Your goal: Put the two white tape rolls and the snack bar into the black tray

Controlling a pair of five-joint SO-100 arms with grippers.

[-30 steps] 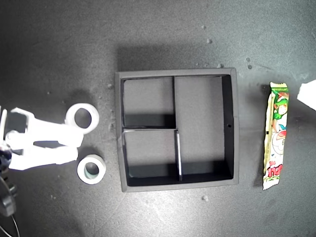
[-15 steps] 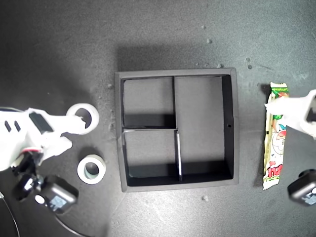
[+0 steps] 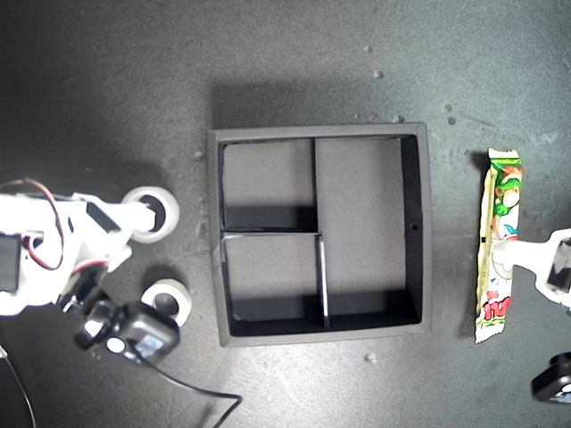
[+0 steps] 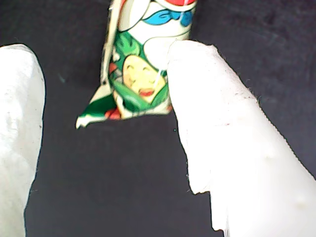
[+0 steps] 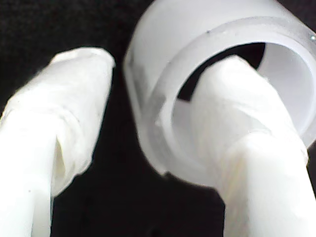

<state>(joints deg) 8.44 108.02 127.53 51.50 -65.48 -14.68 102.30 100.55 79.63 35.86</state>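
Since the earlier frames both arms have come further in: the one at the exterior view's left has slid over the wider tape roll [image 3: 150, 214], and the one at the exterior view's right has dropped down along the snack bar [image 3: 500, 243].

At the exterior view's left, my second tool [image 3: 145, 217] is released, spread across the wider tape roll's wall: in the second wrist view one finger [image 5: 237, 123] sits inside the ring's open centre and the other lies just outside it, with a gap to the wall. Nothing is pinched. Just below in the exterior view lies the smaller tape roll [image 3: 168, 302], flat on the dark worktop [image 3: 107, 89], partly hidden by the arm's black camera [image 3: 134, 332].

In the middle stands the black tray [image 3: 319, 235], all three compartments bare.

At the exterior view's right, the snack bar lies lengthwise on the worktop, beside the tray's wall but apart from it. My first tool [image 3: 500, 259] is also released; one finger [image 4: 217, 113] lies over the packet's edge near a crimped end, the other finger well off to the side.
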